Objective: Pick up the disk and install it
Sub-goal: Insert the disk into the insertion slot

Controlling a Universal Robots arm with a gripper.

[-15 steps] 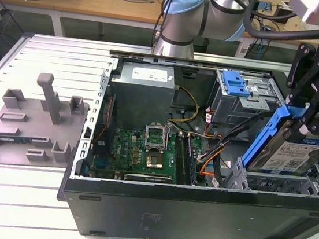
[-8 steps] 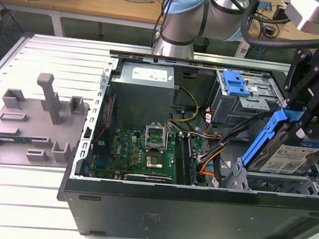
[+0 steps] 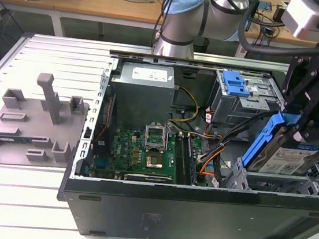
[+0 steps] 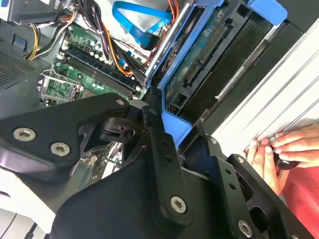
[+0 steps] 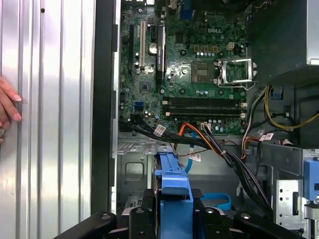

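Silver-metal rectangular disk (image 3: 292, 156) in blue plastic carrier frame hangs tilted over grey metal bay (image 3: 274, 179) in open black computer case (image 3: 194, 217); black gripper (image 3: 305, 131) fingers clamped on frame; tilt may jam it on bay rail or snag orange-black cables (image 3: 212, 158) beside.

A: What is lying where?
B: The fixture plate (image 3: 30, 130) is sitting on the table (image 3: 22, 196) at the exterior view's left, beside the case (image 3: 194, 217); at its right, the disk (image 3: 291, 159) is hanging tilted (in the gripper (image 3: 312, 129)) over the case, before the drive cage (image 3: 240, 106).
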